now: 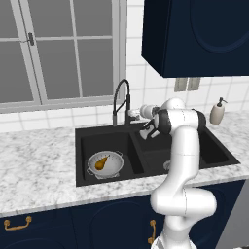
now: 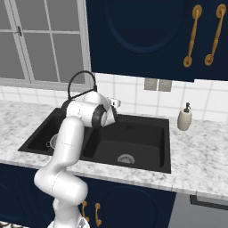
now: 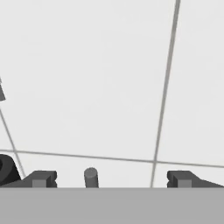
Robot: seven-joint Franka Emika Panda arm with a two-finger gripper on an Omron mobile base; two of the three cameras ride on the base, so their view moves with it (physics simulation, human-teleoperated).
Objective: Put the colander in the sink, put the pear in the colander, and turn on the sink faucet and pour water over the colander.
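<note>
Claw (image 3: 111, 179) spread wide beside sink faucet (image 1: 121, 99), colander (image 1: 105, 163) well apart.

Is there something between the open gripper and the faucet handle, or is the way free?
Nothing visible stands in the way. In the hand view the open gripper faces the white tiled wall, and a small grey lever rises between its fingertips. The colander with the pear sits in the sink, apart.

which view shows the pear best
The left base view: the pear lies in plain sight inside the colander in the sink's left basin. In the right base view the arm covers that basin. The hand view faces wall tile.
</note>
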